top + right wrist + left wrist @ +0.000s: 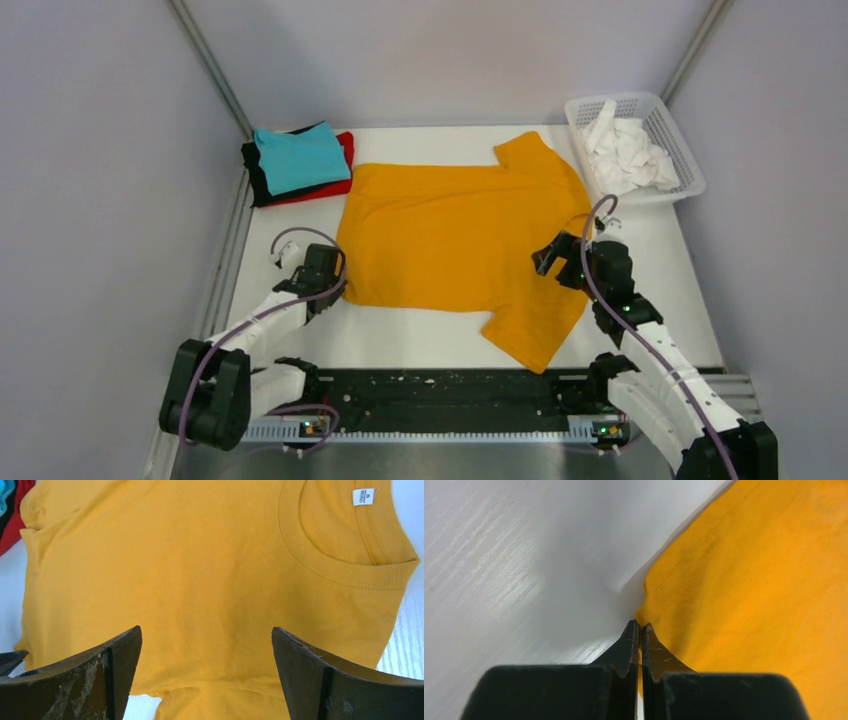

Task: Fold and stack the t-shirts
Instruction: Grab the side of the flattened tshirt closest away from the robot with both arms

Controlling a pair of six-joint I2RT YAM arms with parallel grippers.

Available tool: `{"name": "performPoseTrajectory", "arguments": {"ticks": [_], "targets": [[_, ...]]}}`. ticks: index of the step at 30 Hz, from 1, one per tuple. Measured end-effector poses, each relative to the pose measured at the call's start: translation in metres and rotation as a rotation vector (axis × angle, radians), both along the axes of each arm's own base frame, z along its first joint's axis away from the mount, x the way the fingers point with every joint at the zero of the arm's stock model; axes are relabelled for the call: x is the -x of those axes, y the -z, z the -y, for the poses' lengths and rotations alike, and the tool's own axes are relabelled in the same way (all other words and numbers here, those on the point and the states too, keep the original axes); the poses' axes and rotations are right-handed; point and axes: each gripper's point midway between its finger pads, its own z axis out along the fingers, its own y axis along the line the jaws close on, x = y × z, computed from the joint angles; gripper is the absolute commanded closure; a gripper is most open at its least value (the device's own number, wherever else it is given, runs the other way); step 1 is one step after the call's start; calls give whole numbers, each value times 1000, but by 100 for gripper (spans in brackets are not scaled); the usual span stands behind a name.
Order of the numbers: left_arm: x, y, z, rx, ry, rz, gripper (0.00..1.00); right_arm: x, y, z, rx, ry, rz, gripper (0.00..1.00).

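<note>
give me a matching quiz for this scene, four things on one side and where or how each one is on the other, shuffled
Things:
1. left gripper
2. right gripper
3. orange t-shirt
4. white basket

States or places:
a. in the far right corner
b. spread flat in the middle
c. shut on the shirt's edge
d. open, over the shirt near its collar

Pairs: 1-c, 2-d, 3-b, 4-a

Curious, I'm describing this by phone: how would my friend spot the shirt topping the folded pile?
On the white table, the far left corner holds folded shirts. Topmost is the teal fabric t-shirt, over a black shirt and a red shirt; the mustard-orange t-shirt beside it lies unfolded.
</note>
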Motion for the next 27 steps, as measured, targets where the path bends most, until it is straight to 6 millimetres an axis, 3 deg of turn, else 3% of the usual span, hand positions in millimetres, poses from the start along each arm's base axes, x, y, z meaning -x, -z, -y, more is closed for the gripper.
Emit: {"name": "performPoseTrajectory", "arguments": {"ticks": [8, 11, 13, 17, 22, 27], "targets": [[5, -4, 6, 29, 37, 8, 100, 7, 2, -8, 54, -55, -70, 3], [6, -11, 6, 39, 38, 39, 100, 15, -3, -35, 116, -145, -100, 6], [7, -15, 6, 42, 37, 57, 100, 26, -2, -64, 168, -244, -135, 8], [9, -22, 3, 42, 31, 93, 100, 60, 15, -92, 282, -370, -256, 11], [13, -18, 2, 42, 32, 86, 100, 123, 38, -89, 426, -488, -420, 22], [15, -14, 3, 40, 35, 70, 100, 173, 52, -90, 462, -612, -544, 31]]}}
